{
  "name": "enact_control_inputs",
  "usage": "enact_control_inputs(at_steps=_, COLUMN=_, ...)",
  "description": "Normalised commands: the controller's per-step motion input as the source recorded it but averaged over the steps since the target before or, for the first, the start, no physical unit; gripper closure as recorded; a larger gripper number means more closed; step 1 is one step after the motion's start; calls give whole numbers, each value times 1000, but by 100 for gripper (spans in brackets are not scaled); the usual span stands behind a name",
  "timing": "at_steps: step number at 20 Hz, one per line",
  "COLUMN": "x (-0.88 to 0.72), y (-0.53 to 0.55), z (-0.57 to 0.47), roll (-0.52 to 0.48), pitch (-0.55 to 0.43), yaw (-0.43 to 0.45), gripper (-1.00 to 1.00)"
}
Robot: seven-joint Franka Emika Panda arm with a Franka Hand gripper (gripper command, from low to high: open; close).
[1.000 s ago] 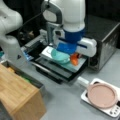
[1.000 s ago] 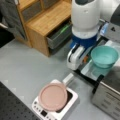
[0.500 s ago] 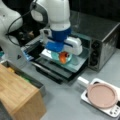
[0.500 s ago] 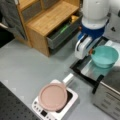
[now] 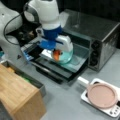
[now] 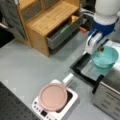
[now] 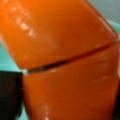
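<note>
In a front view, the claw hung low over a teal bowl that sat on the open door of a toaster oven. An orange object, carrot-like in colour, showed between the fingers right at the bowl's near rim. A pink pan rested on a small white cooker toward this view's bottom right, well apart from the bowl, and a wooden cabinet filled the bottom left on the grey desk.

In a front view from the opposite side, the claw stood at the top-left edge of the teal bowl, with only a sliver of the orange object visible. The pink pan lay toward the bottom, and the wooden cabinet had an open drawer.

In the wrist view, the orange object filled nearly everything, glossy and crossed by a thin groove, with teal behind it. The claw appeared clamped narrowly on it.

To do this well, I judged the piece should stay over the bowl's hollow, clear of the rim, with the arm kept steady so the bowl was not nudged along the door.
</note>
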Motion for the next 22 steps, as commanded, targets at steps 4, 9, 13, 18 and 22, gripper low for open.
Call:
enact_control_inputs(at_steps=4, x=-395, y=220, z=-179, roll=110, pitch=-218, yaw=-22, gripper=100)
enact_control_inputs(at_steps=9, x=-267, y=158, z=-149, roll=91, pitch=-189, yaw=-32, gripper=100)
enact_control_inputs(at_steps=13, x=-159, y=67, z=-114, roll=98, pitch=-186, yaw=-34, gripper=100)
enact_control_inputs(at_steps=18, x=-32, y=50, z=-61, roll=139, pitch=-207, yaw=9, gripper=100)
enact_control_inputs(at_steps=22, x=44, y=44, z=-43, roll=186, pitch=-180, yaw=16, gripper=100)
